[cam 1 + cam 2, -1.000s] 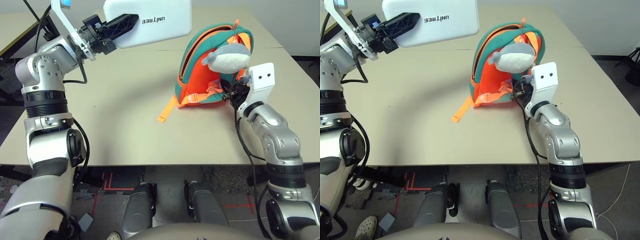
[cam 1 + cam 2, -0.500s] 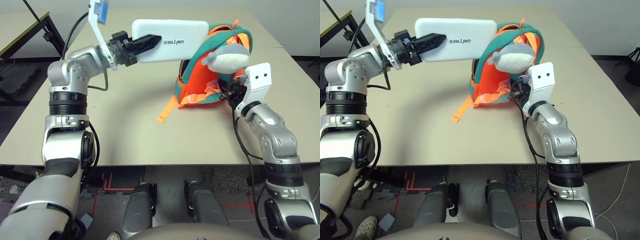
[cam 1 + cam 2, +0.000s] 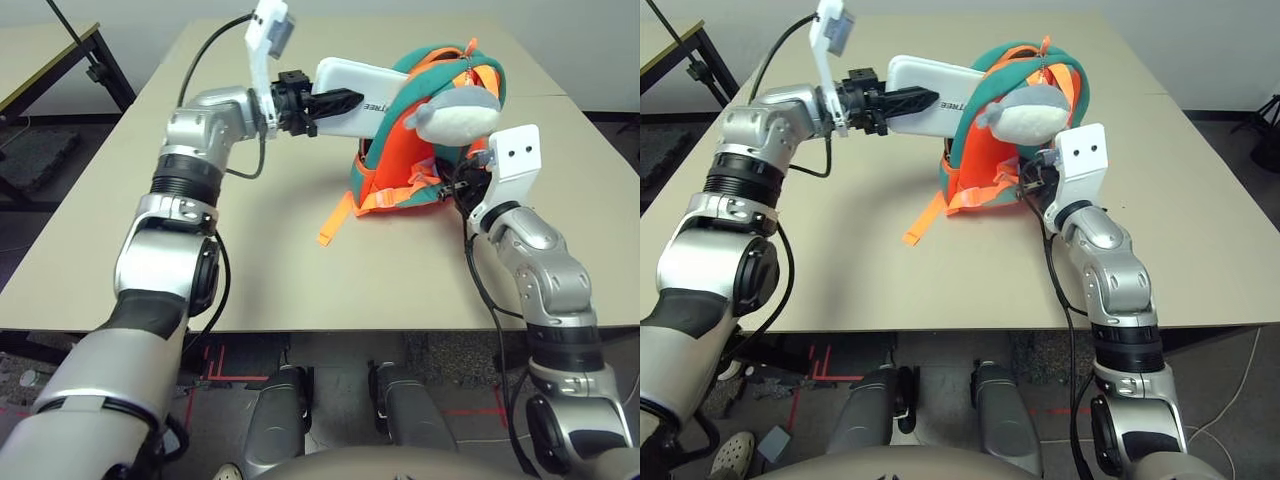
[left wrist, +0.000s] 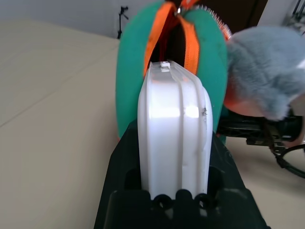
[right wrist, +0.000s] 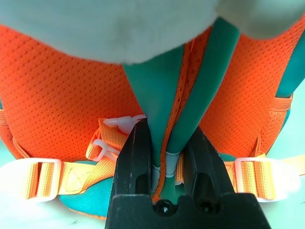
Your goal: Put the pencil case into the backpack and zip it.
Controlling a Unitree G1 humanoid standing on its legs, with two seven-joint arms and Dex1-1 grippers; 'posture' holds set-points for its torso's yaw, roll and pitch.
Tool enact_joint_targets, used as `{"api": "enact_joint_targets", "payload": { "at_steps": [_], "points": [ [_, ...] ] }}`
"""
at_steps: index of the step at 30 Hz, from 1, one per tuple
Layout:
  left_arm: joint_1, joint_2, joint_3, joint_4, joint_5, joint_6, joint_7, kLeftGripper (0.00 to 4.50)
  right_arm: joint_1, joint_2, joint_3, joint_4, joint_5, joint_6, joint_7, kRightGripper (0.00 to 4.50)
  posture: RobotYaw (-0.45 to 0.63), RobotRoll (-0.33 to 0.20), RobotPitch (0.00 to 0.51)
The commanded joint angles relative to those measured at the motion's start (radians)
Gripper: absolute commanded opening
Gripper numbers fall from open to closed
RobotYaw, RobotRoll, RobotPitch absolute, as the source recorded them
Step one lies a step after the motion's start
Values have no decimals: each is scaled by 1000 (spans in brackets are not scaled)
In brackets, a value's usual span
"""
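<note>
Pencil case [image 3: 350, 85]: your left gripper [image 3: 335, 99] is clamping it, nosing it into the backpack [image 3: 395, 150] mouth while your right gripper [image 5: 164, 157] is pinching the backpack's teal edge; insertion unfinished, zipping outstanding.

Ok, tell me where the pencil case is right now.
The pencil case is held off the table in the left gripper, its far end entering the open top of the backpack, left of the plush toy.

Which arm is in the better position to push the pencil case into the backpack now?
The left. Its gripper is clamped on the pencil case, whose far end is already at the backpack's open top. The right gripper is busy pinching a teal strap, steadying the bag.
</note>
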Motion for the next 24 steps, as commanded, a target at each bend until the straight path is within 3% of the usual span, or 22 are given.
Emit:
{"api": "enact_joint_targets", "payload": {
  "at_steps": [1, 6, 15, 24],
  "points": [
    [-45, -47, 7, 100, 46, -67, 46, 1227, 12, 7, 5, 3, -11, 7, -12, 697, -221, 0, 82],
    [-60, -88, 39, 174, 75, -115, 156, 1227, 19, 13, 9, -8, -14, 7, -14, 697, -225, 0, 81],
    [-56, -26, 112, 110, 49, -82, 129, 4490, 26, 14, 18, -12, -14, 7, -4, 697, -209, 0, 84],
    [63, 85, 122, -225, 5, 126, 94, 4500, 9, 16, 31, 14, -15, 1, 10, 697, -177, 0, 93]
  ]
}}
